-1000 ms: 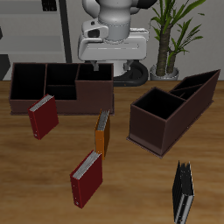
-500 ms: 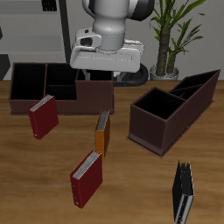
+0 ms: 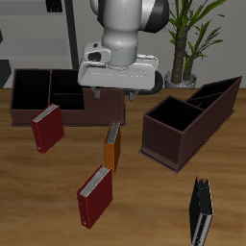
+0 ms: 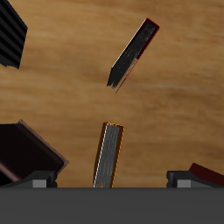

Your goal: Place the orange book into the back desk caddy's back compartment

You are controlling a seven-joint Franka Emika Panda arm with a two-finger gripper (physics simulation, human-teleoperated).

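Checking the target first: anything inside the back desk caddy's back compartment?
The gripper and arm cover much of the back desk caddy. What shows of its cells looks empty; the back compartment's floor is not visible.

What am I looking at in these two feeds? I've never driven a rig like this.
The wide picture looks at a white robot arm behind a wooden table. The other picture comes from a camera on its gripper, looking down. The gripper holds nothing and looks open. Below it stands the orange book, seen edge-on by the wrist camera. Behind is the back desk caddy, a long dark box; its back compartment is a small middle cell. Also on the table: two dark red books, a black book and a second caddy.
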